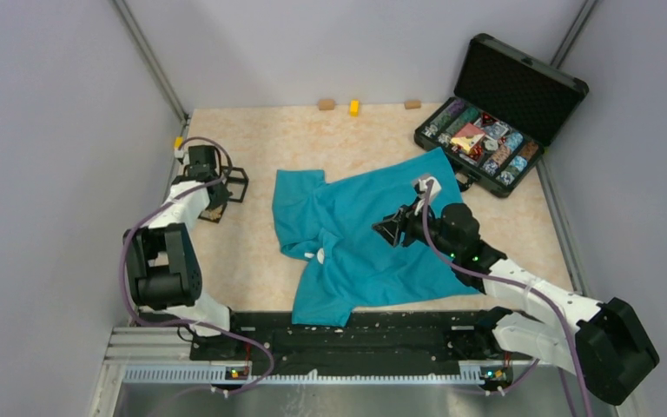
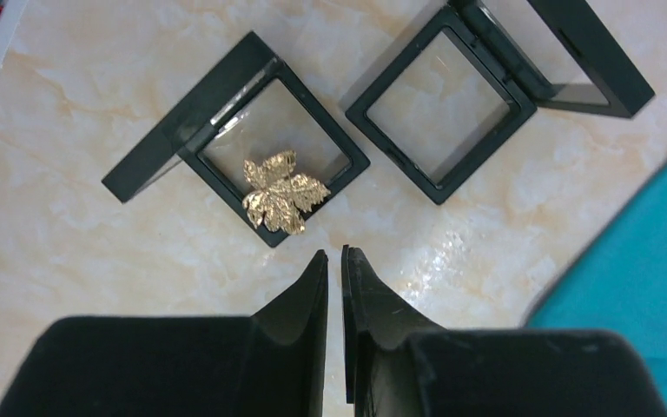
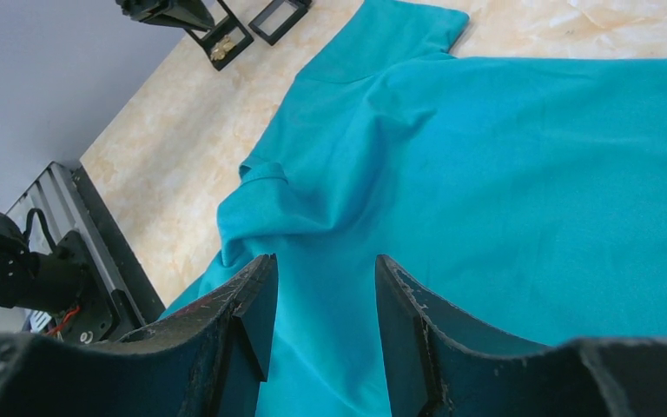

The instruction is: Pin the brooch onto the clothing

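Looking down on the beige marbled surface (image 1: 356, 139), I see the teal T-shirt (image 1: 356, 234) spread rumpled across its middle. An open black case (image 1: 521, 87) of mixed trinkets sits at the far right, lid raised. My right hand (image 3: 321, 269) is over the shirt's right half, fingers moderately apart and holding nothing; I cannot tell whether they touch the cloth. My left hand (image 2: 334, 256) is at the left edge, closed to a thin slit and empty, partly over two open black frame boxes (image 2: 439, 109). The left box (image 2: 300, 130) holds a gold leaf-shaped ornament (image 2: 282, 193).
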Tool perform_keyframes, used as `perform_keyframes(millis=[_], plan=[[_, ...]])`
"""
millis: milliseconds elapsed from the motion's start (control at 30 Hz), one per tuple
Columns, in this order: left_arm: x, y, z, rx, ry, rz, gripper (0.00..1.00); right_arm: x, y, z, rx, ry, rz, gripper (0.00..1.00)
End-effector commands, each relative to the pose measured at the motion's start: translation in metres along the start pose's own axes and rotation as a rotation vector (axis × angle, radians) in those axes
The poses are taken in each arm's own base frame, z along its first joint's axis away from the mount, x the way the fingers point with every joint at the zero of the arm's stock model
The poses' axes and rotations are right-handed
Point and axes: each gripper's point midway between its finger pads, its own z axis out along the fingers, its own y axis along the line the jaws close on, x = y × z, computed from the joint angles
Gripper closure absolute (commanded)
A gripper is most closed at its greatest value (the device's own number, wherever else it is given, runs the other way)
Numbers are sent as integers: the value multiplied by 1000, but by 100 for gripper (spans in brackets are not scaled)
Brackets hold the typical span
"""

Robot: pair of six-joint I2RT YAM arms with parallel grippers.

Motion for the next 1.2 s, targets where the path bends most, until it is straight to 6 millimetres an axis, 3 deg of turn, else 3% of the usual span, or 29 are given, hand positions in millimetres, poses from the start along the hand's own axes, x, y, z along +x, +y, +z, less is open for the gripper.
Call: perform_keyframes(millis=[0, 367, 1167], plan=[[-32, 8, 10, -75, -76, -11, 85, -20, 4, -3, -14, -72, -31, 53], [-37, 19, 44, -132, -53, -8, 81, -15, -1, -2, 1, -63, -36, 53], [-26, 22, 66, -109, 15, -19, 82, -12, -3, 0, 5, -53, -33, 53]])
